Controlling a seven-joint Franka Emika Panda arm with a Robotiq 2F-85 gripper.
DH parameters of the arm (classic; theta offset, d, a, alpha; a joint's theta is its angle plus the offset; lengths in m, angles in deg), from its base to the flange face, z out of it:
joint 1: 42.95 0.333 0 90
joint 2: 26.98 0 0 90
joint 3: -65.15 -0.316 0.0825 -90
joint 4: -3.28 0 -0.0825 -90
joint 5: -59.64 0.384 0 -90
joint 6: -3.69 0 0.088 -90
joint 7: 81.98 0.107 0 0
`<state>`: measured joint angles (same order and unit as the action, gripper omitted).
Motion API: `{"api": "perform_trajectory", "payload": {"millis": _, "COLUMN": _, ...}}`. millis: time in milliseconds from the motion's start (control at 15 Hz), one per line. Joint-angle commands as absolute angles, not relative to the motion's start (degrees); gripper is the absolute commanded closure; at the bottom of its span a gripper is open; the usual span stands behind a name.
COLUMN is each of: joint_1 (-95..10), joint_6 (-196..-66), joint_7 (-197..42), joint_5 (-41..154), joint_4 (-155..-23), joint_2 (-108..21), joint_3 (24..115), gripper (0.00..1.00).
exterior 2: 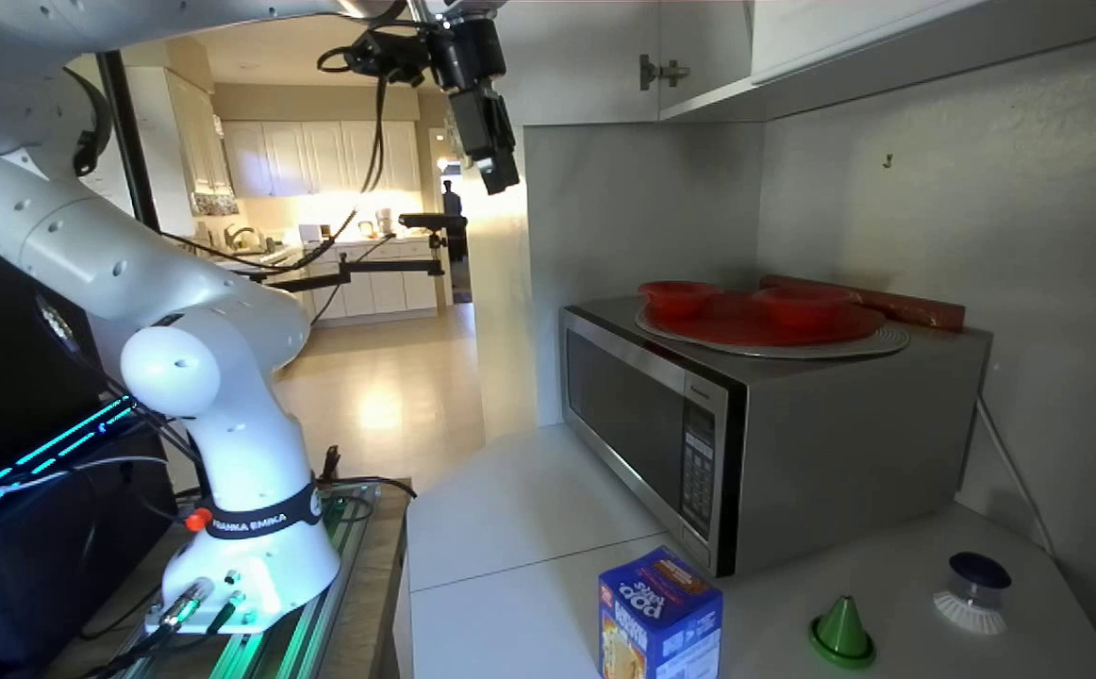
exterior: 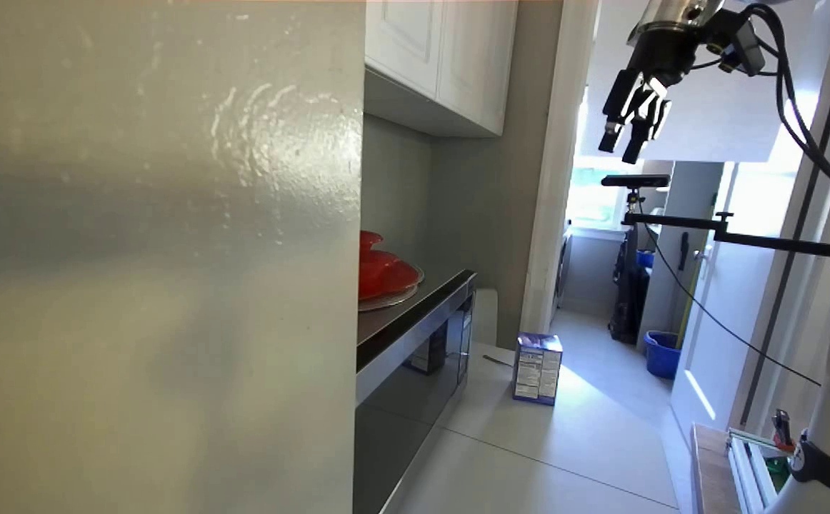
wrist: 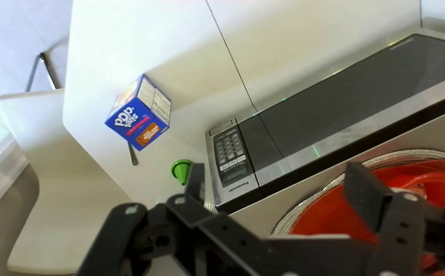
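High over the white countertop [exterior 2: 510, 509], the Robotiq gripper [exterior: 619, 148] of the Franka Emika arm [exterior 2: 227, 368] hangs with its jaws spread wide, fingers [wrist: 195, 178] downward and nothing between them. In an exterior view it shows just beside a white cabinet panel [exterior 2: 581, 61] with an exposed metal hinge [exterior 2: 675, 72]; whether they touch cannot be told. The wrist view looks down on a Panasonic microwave [exterior 2: 859, 424], which stands on the countertop. On its top lies a silver round mat [exterior 2: 784, 352] carrying a red plate [exterior 2: 718, 325], with red bowls [exterior 2: 680, 298] on that. A Pop-Tarts box [exterior 2: 656, 613] stands upright on the countertop, near the microwave's control-panel end. Also near that end are a green cone [exterior 2: 843, 632], tip up, and a dish brush [exterior 2: 974, 592], white bristles down.
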<state>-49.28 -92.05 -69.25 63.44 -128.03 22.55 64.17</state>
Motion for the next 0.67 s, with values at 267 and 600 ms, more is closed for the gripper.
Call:
{"api": "perform_trajectory", "payload": {"millis": 267, "joint_1": -48.20, "joint_6": -87.19, "joint_7": -76.75, "joint_5": 53.45, "joint_4": -128.85, "joint_2": 26.63, "joint_3": 62.96, "gripper": 0.00}}
{"api": "perform_trajectory", "payload": {"millis": 600, "joint_1": -47.71, "joint_6": -87.83, "joint_7": -75.77, "joint_5": 54.80, "joint_4": -127.95, "joint_2": 24.98, "joint_3": 63.51, "gripper": 0.00}}
